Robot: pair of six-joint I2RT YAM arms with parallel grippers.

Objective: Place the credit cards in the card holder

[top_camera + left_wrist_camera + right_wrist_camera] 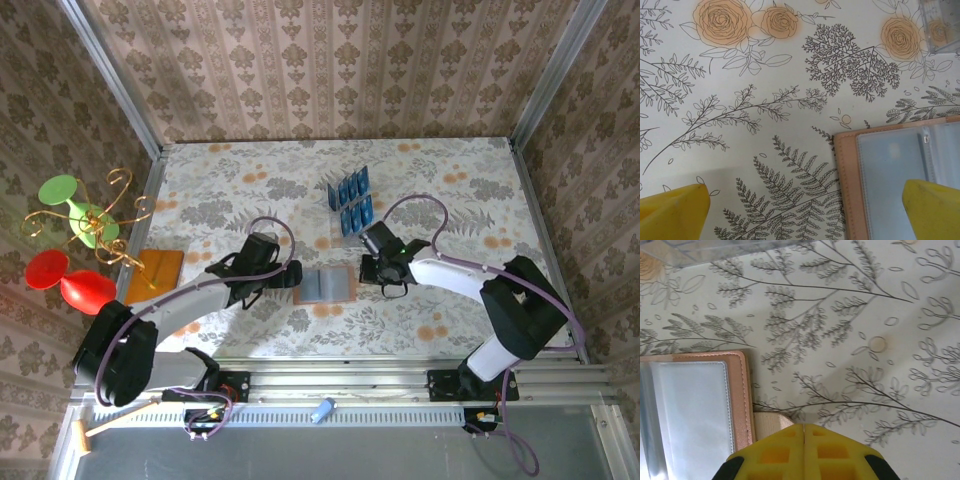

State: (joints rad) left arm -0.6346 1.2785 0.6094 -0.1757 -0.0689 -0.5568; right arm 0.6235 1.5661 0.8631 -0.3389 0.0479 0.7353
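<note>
The small tan, pinkish-brown leather-look folding card holder (325, 284) lies opened flat on the worktop (450, 180), between the two arms. Its grey inside faces up, with clear glossy plastic sleeves and a stitched rim around them. The small thin blue credit cards (350, 200) stand upright in two rows in a clear plastic slotted rack (940, 25), near the far side of the card holder and apart from it.

The left pincer (805, 200) hangs low over the card holder's left edge, its yellow fingers (675, 210) spread wide apart. One finger is over the bare cloth and the other over a sleeve. The right pincer (804, 432) hovers just beside the right edge, its ribbed yellow fingers pressed together with nothing seen between them. A pale tan flat piece shows at their tips; I cannot tell what it is.

The worktop cloth is pale and matte, printed with grey ferns and orange roses.
</note>
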